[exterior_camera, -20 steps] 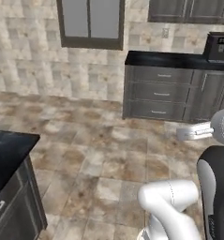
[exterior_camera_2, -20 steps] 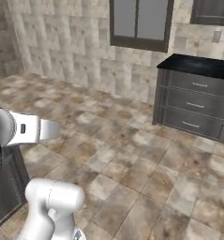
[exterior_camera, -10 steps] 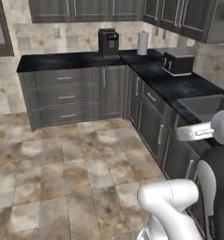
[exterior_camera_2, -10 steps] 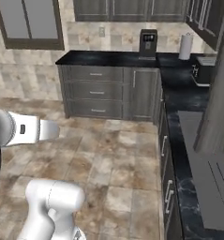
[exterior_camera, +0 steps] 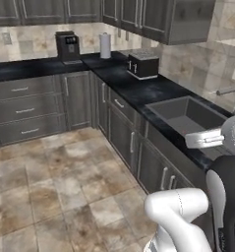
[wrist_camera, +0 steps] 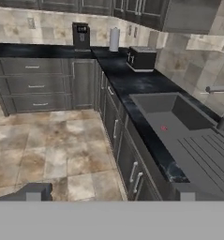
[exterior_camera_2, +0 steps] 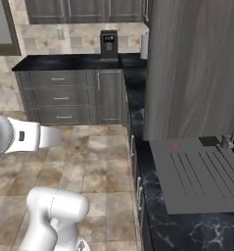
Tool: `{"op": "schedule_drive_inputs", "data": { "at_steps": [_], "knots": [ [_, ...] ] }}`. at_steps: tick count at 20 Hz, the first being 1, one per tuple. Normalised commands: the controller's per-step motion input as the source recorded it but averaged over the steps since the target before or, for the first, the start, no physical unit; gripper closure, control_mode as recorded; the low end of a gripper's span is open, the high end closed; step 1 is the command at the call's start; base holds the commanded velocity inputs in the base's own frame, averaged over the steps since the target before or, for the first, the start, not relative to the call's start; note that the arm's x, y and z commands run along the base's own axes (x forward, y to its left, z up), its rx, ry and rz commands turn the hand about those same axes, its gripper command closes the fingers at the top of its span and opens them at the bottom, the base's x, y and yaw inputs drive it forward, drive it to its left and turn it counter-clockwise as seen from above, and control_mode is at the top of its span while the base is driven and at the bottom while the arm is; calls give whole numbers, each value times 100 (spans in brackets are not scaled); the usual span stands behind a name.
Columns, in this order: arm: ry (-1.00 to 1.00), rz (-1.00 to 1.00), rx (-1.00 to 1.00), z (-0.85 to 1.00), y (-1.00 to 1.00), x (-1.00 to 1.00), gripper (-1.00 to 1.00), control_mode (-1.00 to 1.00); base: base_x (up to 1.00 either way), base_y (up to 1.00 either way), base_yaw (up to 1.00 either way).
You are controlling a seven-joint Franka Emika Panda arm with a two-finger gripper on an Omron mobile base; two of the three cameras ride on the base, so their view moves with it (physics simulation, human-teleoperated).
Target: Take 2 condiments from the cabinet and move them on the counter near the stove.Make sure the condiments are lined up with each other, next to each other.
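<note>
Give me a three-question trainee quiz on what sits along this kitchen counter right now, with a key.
1. True or false: the toaster stands between the paper towel roll and the sink.
2. What stands left of the paper towel roll on the counter in the left base view? A) kettle B) coffee machine C) blender
3. Fill in: the gripper's jaws stand ____.

Key: 1 true; 2 B; 3 open
</note>
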Motion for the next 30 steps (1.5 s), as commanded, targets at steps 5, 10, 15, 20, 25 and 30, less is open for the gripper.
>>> {"op": "schedule_drive_inputs", "data": {
  "at_steps": [5, 10, 15, 20, 25, 30],
  "knots": [
    [0, 0, 0, 0, 0, 0, -100, 100, 25, 9, -13],
    [0, 0, 0, 0, 0, 0, -100, 100, 11, 8, -29],
    [0, 0, 0, 0, 0, 0, -100, 100, 0, 17, -41],
    [0, 0, 0, 0, 0, 0, -100, 100, 0, 18, -44],
    [0, 0, 0, 0, 0, 0, -100, 100, -11, 8, -47],
    [0, 0, 0, 0, 0, 0, -100, 100, -17, 1, -49]
  ]
}}
